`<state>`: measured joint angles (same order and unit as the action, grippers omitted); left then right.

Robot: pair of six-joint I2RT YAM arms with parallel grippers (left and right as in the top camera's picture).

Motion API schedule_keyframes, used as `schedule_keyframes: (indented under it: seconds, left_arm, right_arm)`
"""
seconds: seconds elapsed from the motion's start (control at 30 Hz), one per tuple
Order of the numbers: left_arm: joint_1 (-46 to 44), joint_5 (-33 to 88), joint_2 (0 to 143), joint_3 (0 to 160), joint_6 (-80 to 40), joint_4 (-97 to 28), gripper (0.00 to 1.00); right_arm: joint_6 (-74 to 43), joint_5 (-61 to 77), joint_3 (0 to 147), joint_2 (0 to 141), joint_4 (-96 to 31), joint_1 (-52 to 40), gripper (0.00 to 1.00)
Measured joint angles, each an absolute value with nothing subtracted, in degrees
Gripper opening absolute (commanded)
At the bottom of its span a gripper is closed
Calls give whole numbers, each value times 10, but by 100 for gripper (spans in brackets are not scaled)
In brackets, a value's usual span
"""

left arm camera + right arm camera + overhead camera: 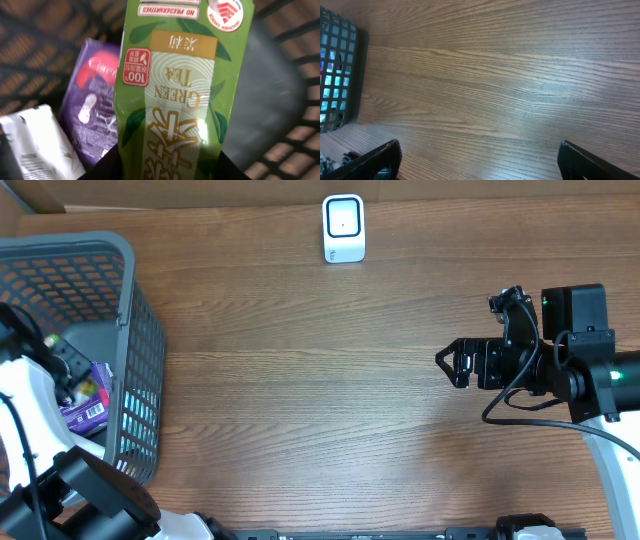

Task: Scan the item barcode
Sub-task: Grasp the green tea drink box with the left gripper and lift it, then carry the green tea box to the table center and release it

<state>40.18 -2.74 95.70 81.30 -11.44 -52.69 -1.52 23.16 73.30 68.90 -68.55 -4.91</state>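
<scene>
My left pincer (165,171) clamped on the green printed tea pouch (175,90), down in the grey plastic basket (100,242), right pincer (482,162) gaping wide

My overhead camera looks straight down on the surface (300,400), my left wrist camera sits close inside the basket (145,370), and my right wrist camera looks down on the bare surface, that basket at its left edge.

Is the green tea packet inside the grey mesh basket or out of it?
Inside: the left wrist view shows the green tea packet ringed by the grey mesh basket, a purple packet alongside.
</scene>
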Motion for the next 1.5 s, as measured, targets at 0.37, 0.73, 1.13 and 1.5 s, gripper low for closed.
schedule_keyframes:
  seconds: [0.37, 0.73, 1.13, 1.5]
  left_arm:
    - [372, 67, 957, 1076, -87, -705, 32]
    - [176, 88, 947, 1293, -72, -854, 33]
    - [-145, 94, 952, 1152, -203, -812, 27]
    - [-348, 93, 1055, 917, -333, -553, 25]
  right_arm:
    - [-15, 232, 733, 689, -687, -49, 100]
    - [-15, 232, 733, 689, -697, -49, 100]
    - [-16, 232, 733, 690, -695, -49, 100]
    - [-59, 191, 733, 690, -697, -49, 100]
